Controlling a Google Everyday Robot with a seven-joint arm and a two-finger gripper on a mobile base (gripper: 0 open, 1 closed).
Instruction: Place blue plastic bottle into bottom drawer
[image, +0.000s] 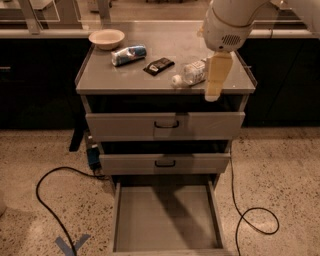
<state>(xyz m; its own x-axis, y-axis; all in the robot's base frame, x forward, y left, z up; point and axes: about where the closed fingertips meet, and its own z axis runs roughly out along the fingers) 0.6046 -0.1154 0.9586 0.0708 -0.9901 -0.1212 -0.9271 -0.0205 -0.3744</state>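
The blue plastic bottle (194, 73) lies on its side on the cabinet top, right of centre, with its white cap pointing to the front left. The bottom drawer (165, 217) is pulled out near the floor, and its flat grey floor is bare. My gripper (213, 94) hangs down from the white arm (229, 22) at the top right. It is just to the right of the bottle and partly covers the bottle's far end. It does not touch the bottle.
A pale bowl (106, 38), a blue-and-silver can (128, 54) and a flat black packet (158, 65) lie on the cabinet top (100, 80). The two upper drawers (165, 125) stand slightly out. Black cables (45, 195) run over the floor on both sides, and blue tape (71, 245) marks it.
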